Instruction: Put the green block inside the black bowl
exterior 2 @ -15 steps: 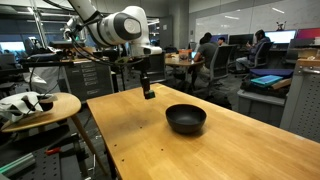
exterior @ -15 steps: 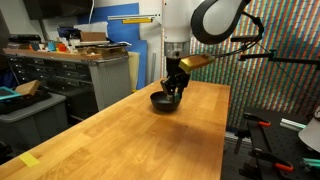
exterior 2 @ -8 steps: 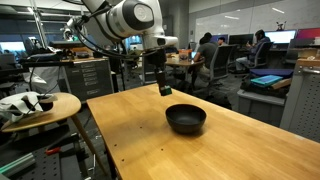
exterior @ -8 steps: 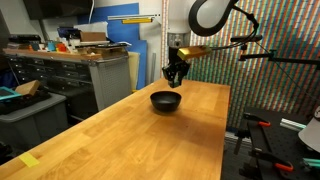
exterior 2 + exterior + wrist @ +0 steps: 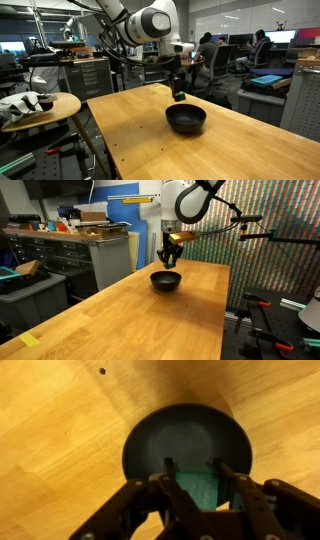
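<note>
Green block (image 5: pixel 200 488) clamped in the gripper (image 5: pixel 195 472), hanging over the black bowl (image 5: pixel 185 435).

Seen from the wrist, both fingers press the cube's sides, and the bowl's centre lies just toward 12 o'clock from it. In both exterior views the gripper hovers clear above the bowl, which sits on a wooden table (image 5: pixel 120 310). A release here would probably land inside, near the 6 o'clock rim.
</note>
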`<action>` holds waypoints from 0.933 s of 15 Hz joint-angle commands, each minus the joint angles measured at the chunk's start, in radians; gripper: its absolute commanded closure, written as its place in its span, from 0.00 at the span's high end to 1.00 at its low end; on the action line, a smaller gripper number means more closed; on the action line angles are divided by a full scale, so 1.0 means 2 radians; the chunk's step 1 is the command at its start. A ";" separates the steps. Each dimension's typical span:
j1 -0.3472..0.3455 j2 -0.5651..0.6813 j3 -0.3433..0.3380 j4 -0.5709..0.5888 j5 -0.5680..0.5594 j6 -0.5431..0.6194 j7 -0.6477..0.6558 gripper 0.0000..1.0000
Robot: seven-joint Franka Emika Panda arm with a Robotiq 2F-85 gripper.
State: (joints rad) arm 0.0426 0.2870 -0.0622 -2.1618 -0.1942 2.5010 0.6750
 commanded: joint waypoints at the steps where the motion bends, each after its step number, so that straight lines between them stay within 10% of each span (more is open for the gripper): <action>1: -0.002 0.056 -0.005 0.056 0.031 0.002 -0.029 0.17; 13: 0.013 0.152 -0.031 0.098 0.044 0.039 -0.027 0.17; 14: 0.015 0.153 -0.033 0.096 0.043 0.044 -0.025 0.67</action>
State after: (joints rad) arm 0.0461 0.5739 -0.0980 -1.9882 -0.1347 2.5635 0.6427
